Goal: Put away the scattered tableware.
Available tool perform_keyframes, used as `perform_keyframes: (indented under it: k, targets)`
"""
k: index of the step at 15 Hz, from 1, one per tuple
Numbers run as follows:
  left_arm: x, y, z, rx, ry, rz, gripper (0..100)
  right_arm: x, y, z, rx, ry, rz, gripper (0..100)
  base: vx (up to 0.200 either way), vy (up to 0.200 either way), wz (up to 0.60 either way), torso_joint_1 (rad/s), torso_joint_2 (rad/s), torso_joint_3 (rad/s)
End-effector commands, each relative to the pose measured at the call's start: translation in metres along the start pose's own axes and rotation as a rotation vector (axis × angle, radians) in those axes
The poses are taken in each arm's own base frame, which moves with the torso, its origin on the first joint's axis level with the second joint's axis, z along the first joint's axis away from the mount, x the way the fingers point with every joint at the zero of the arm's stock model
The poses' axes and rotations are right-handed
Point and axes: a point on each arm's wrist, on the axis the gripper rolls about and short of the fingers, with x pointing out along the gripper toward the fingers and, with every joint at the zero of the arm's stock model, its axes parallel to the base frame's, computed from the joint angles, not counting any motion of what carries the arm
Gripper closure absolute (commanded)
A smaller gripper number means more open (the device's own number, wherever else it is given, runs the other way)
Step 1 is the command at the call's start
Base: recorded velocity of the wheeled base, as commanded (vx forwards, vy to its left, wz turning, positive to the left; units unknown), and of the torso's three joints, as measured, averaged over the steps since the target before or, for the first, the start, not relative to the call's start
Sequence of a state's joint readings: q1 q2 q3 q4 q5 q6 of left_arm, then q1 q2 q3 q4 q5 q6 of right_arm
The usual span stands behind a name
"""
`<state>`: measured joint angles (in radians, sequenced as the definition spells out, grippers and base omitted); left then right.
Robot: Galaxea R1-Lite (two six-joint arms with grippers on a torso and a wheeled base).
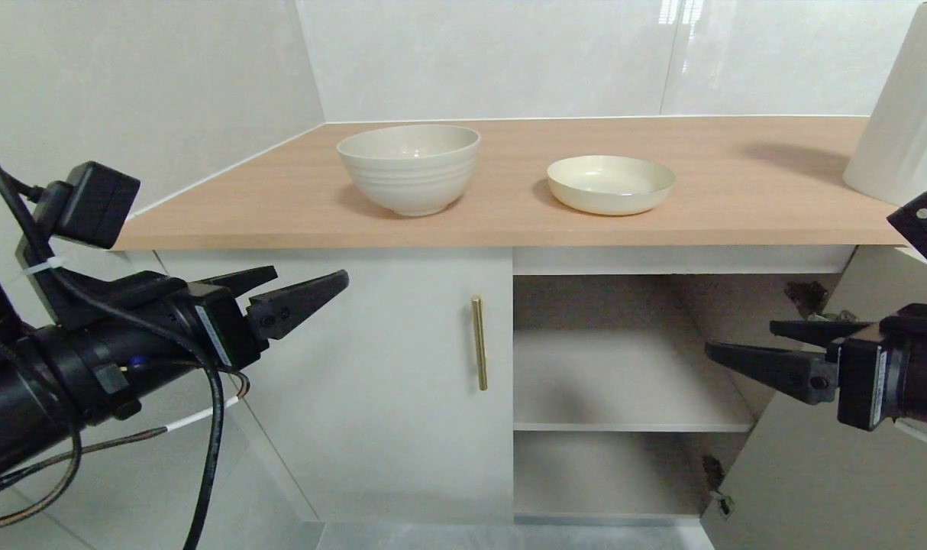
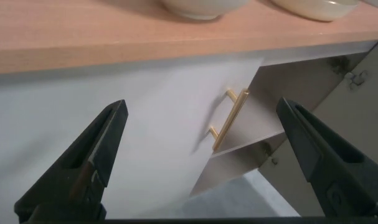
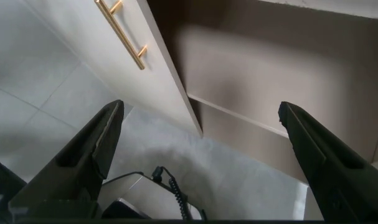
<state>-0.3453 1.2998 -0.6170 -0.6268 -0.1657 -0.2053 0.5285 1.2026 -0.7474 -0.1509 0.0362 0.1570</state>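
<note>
A deep ribbed cream bowl stands on the wooden countertop; its base also shows in the left wrist view. To its right sits a shallow cream dish. My left gripper hangs open below the counter's front edge, facing the closed cabinet door, with nothing between its fingers. My right gripper is open and empty too, level with the open cabinet compartment on the right.
The right cabinet compartment is open, with a bare shelf inside. Its door swings out near my right arm. The left door has a brass handle. A tall white object stands at the counter's right end.
</note>
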Motion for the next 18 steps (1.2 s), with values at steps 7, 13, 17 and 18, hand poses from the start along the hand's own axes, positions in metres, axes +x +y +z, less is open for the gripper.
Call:
perform_keyframes:
  k: [7, 13, 17, 18]
  targets:
    - [0.0013, 0.0005, -0.0015, -0.001, 0.007, 0.0, 0, 0.0, -0.0004, -0.0018, -0.004, -0.016, 0.002, 0, 0.0, 0.0, 0.0, 0.023, -0.1, -0.098]
    - [0.0016, 0.0004, -0.0024, -0.002, 0.015, -0.015, 0, 0.0009, -0.0005, -0.0021, -0.004, -0.013, 0.0, 0, 0.0, 0.0, 0.0, 0.127, -0.45, -0.308]
    - [0.0022, 0.0007, -0.0034, -0.003, 0.019, -0.015, 0, 0.0022, -0.0006, -0.0026, -0.004, -0.008, 0.001, 0, 0.0, 0.0, 0.0, 0.165, -0.47, -0.3]
    - [0.0022, 0.0007, -0.0033, -0.003, 0.018, -0.015, 0, 0.0022, -0.0007, -0.0026, -0.004, -0.008, 0.0, 0, 0.0, 0.0, 0.0, 0.188, -0.49, -0.3]
